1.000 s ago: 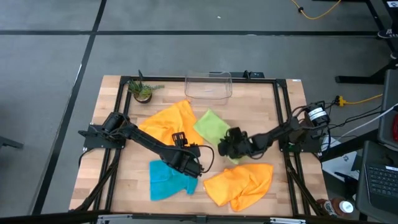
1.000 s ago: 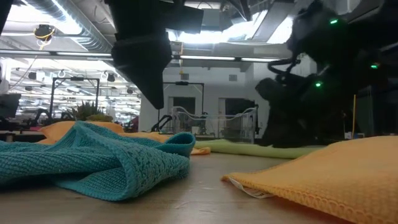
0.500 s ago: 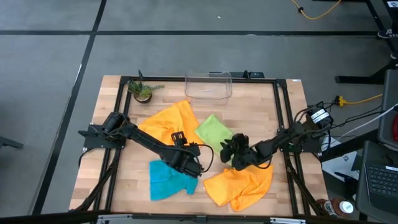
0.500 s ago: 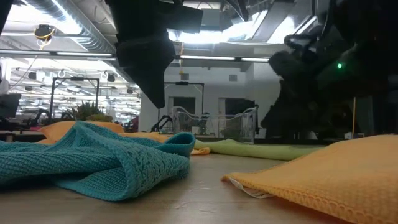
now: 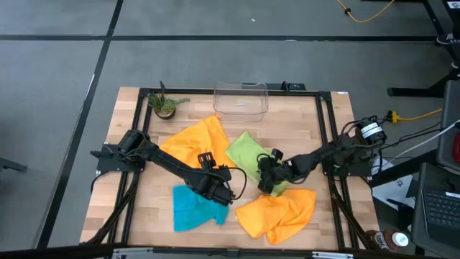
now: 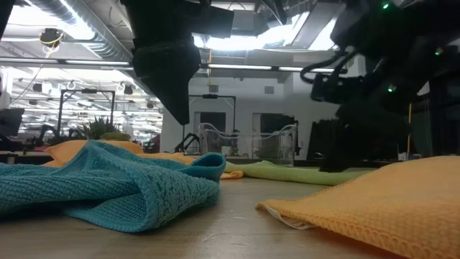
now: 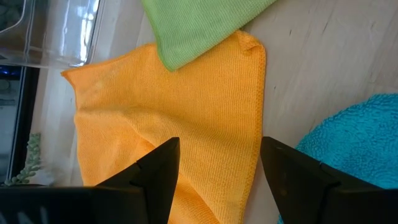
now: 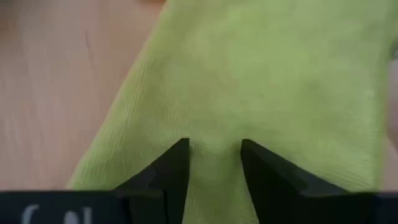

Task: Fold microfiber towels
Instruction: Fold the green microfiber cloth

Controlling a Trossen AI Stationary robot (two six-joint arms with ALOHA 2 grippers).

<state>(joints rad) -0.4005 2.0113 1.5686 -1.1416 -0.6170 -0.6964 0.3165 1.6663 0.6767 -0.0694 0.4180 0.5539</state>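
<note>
The lime green towel (image 5: 246,151) lies mid-table, its left corner resting on an orange towel (image 5: 192,142). My right gripper (image 5: 264,183) is part open over the green towel's near end. A second orange towel (image 5: 279,211) lies crumpled at the near right. The teal towel (image 5: 192,208) lies bunched at the near left. My left gripper (image 5: 219,193) hangs open just above the teal towel's right edge, touching nothing. In the left wrist view its fingers frame the far orange towel (image 7: 168,118). My right gripper holds its two fingers apart over the lime green towel at the towel's near end (image 8: 214,160), where the cloth lies flat below the gap. The fingers slant down from the table's right. The rest of the towel lies flat on the table.
A clear plastic bin (image 5: 241,99) stands at the far edge, with a small potted plant (image 5: 165,105) at the far left. A black frame (image 5: 140,129) runs round the wooden table. Bare wood shows at the far right (image 5: 302,126).
My right gripper has rolled about its own pointing line and risen slightly, drifting a little toward the table's near edge over the green towel's near end. My left arm has kept still.
</note>
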